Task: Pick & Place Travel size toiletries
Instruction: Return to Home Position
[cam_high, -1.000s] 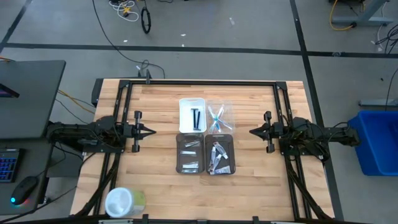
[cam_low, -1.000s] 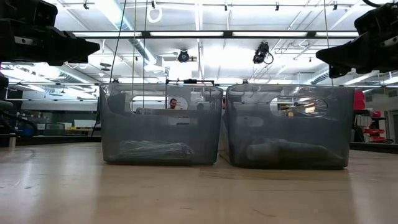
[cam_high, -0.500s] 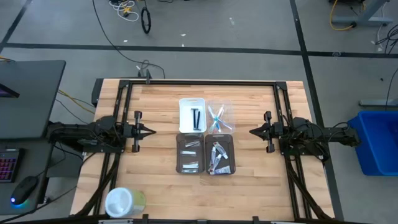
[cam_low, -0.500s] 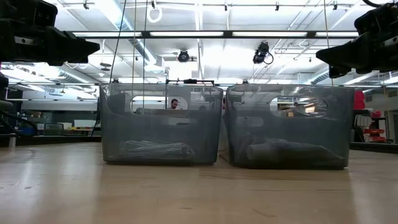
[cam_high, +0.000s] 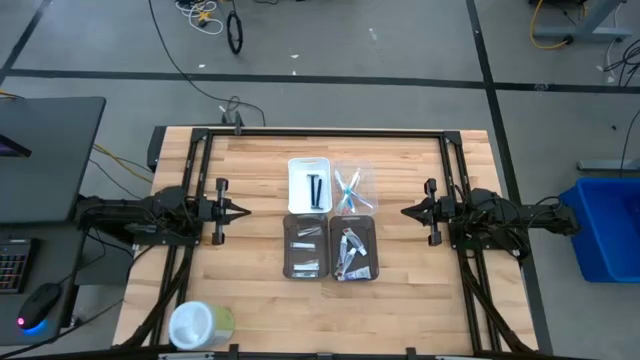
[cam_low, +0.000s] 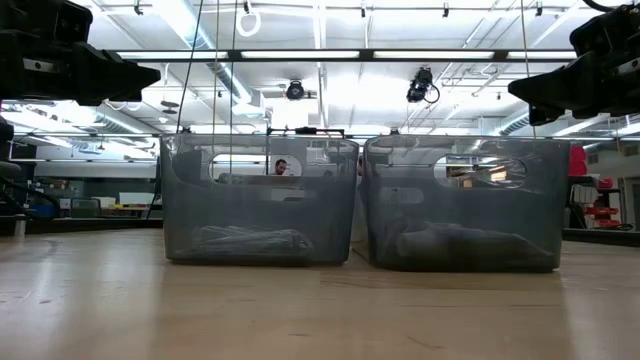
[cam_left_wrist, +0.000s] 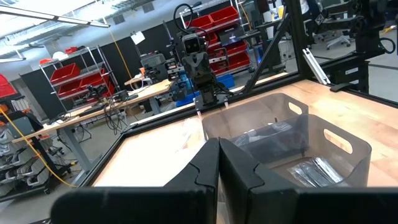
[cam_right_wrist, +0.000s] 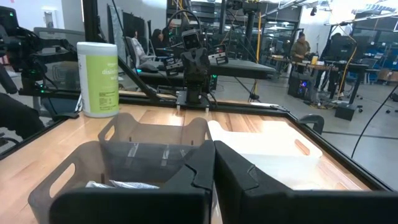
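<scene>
Left gripper (cam_high: 244, 211) hangs well out to the left of the left dark bin (cam_high: 291, 246), its two fingers pressed together and holding nothing. On the far side of that bin, past the right dark bin (cam_high: 372, 256) that stands against it, the right gripper (cam_high: 404, 211) hangs likewise with its fingers together and empty. Both point inward at the bins.

Compared with the views half a second and a second before, neither arm has shifted, and every tray and item lies where it lay.

The travel size toiletries are spread over four holders. Flat white-and-silver packets (cam_high: 305, 250) lie in the left dark bin, and a heap (cam_high: 350, 256) of small white tubes lies in the right one. Just behind the left dark bin a white tray (cam_high: 298, 178) holds thin black sticks (cam_high: 315, 190). Beside that tray a clear tray (cam_high: 366, 178) holds crossed light-blue toothbrushes (cam_high: 349, 193).

A round white-and-green container (cam_high: 198, 324) stands well in front and to the left of the left dark bin, near the table's edge. The writing on its green label starts "disin"; the rest cannot be read.
</scene>
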